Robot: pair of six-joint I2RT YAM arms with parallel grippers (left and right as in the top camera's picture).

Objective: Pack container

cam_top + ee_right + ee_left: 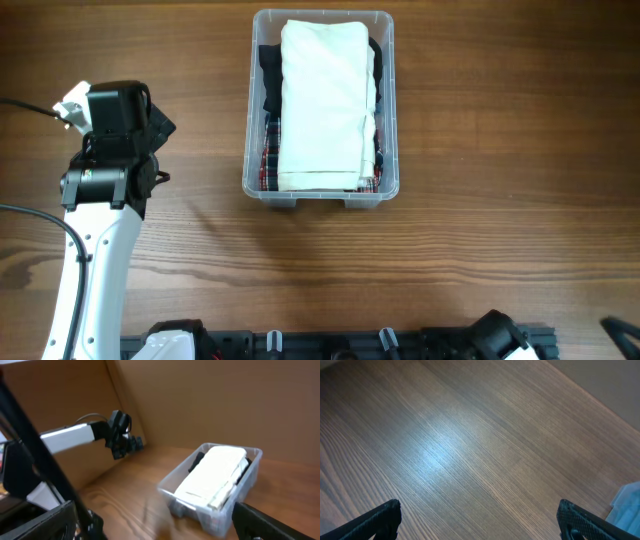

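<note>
Container (pixel 320 197), filled, at the upper middle of the table (pixel 500 250).
We see a clear tub with rounded corners. A white folded cloth (pixel 322 100) lies on top, with plaid fabric (pixel 267 170) and dark fabric (pixel 268 75) showing at its edges. Left pincer (pixel 479 510) and right pincer (pixel 153 510) both stand apart, holding nothing.

Container (pixel 250 120) (pixel 167 494): clear plastic rectangular tub with rounded corners and a rimmed edge. It stood upright and lidless at the far middle of the table (pixel 500 150), long sides running front to back. It was filled, with a folded cream garment (pixel 322 100) on top and dark fabric (pixel 268 70) and red plaid fabric (pixel 268 165) beneath it.
</note>
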